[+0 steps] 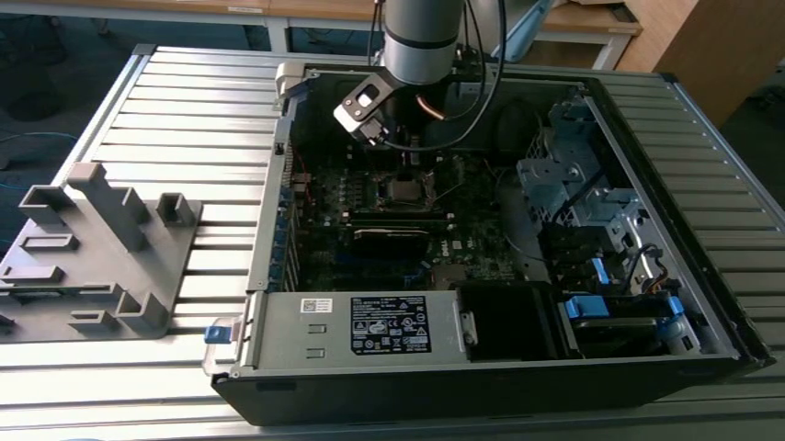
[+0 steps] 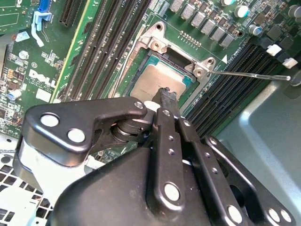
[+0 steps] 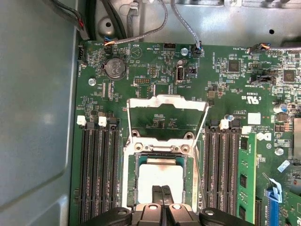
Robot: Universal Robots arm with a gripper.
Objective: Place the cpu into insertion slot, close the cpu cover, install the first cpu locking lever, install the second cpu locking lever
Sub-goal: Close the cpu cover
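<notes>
Already the small, flat, square cpu (image 3: pixel 160 175) with its dull grey metal top lies in the black, silver-rimmed insertion slot (image 3: pixel 187 175), on the board's far half inside the open computer case (image 1: pixel 264 239). The thin silver cut-out cpu cover (image 3: pixel 167 100) stands raised at the slot's edge. We see the black gripper (image 3: pixel 162 188) with its fingers (image 3: pixel 157 197) pressed together on nothing, tips just over the chip. If they nudge it askew, we judge the cover could clamp a tilted chip and bend contacts.
</notes>
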